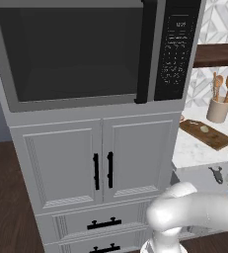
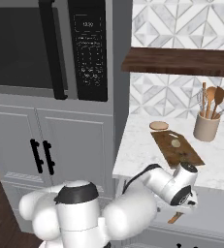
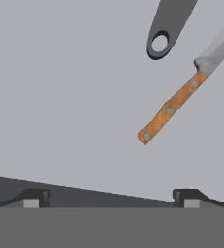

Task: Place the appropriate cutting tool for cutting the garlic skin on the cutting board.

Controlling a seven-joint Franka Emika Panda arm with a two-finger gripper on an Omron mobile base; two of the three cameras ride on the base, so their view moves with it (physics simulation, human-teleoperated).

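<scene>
Hovering over the grey surface of an open drawer, the pincer (image 3: 111, 197) stood with its two dark tips spread as wide as they go and nothing between them. The knife (image 3: 181, 97) had not been picked up: it lay flat on the drawer floor ahead of the tips and off to one side, well clear of both, with its handle end nearest the hand and its blade running out of the corner of the hand view. Just beside it lay the end of a dark grey tool (image 3: 164, 29) with a hole in its handle, apart from the knife. On the white marble bench (image 2: 133, 164) above, the cutting board (image 2: 176, 150) sat bare except for the small pale garlic (image 2: 175, 143) resting on it, so the placing was judged wholly undone: reaching, gripping, lifting and setting down all remained. The knife looked slim and straight, with an orange-brown wooden handle showing three pale rivets and a silvery-grey blade that widened slightly where it met the handle.
</scene>
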